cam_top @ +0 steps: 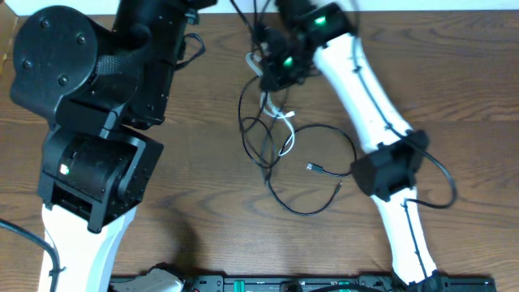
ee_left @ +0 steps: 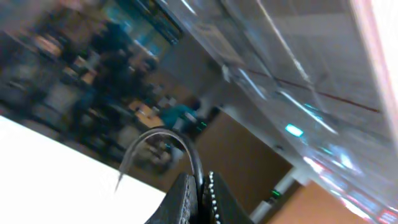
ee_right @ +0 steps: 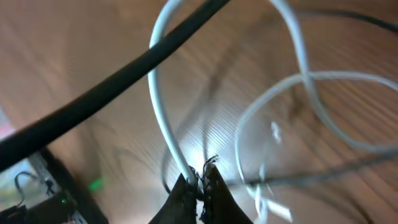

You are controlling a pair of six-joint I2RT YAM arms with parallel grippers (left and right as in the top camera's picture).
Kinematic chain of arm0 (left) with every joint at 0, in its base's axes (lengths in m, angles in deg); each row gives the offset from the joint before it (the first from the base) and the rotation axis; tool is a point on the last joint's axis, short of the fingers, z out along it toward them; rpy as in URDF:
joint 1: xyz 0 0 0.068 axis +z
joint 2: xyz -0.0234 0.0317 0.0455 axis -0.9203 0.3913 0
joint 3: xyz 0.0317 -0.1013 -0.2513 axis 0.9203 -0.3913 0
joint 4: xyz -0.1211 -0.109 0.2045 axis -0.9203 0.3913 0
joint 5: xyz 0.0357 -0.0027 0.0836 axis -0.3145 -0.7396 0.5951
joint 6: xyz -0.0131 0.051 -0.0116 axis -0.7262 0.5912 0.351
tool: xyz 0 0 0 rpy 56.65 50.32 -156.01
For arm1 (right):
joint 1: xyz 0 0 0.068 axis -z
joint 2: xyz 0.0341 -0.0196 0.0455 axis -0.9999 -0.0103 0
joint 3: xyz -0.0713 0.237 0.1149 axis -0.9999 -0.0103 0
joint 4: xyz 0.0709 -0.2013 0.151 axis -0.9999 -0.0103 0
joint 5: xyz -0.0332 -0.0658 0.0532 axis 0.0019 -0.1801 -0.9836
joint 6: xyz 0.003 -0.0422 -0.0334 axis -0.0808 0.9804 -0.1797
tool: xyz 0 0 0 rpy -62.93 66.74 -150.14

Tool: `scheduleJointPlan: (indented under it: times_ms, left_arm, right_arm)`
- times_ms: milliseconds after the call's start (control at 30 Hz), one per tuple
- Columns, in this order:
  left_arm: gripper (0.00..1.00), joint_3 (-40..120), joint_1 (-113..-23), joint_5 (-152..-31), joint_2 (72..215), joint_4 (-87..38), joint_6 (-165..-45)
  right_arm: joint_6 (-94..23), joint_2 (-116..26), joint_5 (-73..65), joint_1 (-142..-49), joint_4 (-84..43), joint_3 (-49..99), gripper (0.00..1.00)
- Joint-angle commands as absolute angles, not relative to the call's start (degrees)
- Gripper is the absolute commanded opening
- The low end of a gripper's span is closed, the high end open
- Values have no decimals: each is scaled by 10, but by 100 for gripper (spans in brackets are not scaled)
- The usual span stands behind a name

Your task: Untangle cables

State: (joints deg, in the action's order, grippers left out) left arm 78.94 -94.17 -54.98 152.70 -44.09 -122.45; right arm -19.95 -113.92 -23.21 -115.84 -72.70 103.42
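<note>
left jaws: clamped tight on black cable (ee_left: 165,129) | right jaws: clamped tight on white cable (ee_right: 165,124) | cable tangle (cam_top: 274,113) on wooden desk (cam_top: 203,203)

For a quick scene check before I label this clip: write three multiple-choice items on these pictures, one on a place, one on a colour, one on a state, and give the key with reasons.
1. Relative to the left arm and the right arm, the cable tangle lies:
A. outside the left arm
B. on the table between them
C. outside the right arm

2. The cable pinched in the right jaws is:
A. black
B. red
C. white

3. The left jaws are:
A. shut on a black cable
B. wide open, empty
C. half open, empty

Key:
1 B: the overhead view shows the loops on the wood between both arms.
2 C: the right wrist view shows the white cable running into the closed jaws.
3 A: the left wrist view shows the jaws together, the cable arcing out.
</note>
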Motion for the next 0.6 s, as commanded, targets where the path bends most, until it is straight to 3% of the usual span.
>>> scheduleJointPlan:
  times_ms: [0,167,567]
  left_arm:
    - [7,796,-916,-483,1513,-427,-1166]
    - [7,796,-861,-478,1512,-360,-1149]
    - [7,796,-652,-402,1512,-268,-1135]
  right_arm:
    - [-281,-1037,-103,-1108,-774,1040,1]
    - [-356,-997,-19,-1036,-832,1040,1]
    - [-353,-973,-96,-820,-847,1039,1]
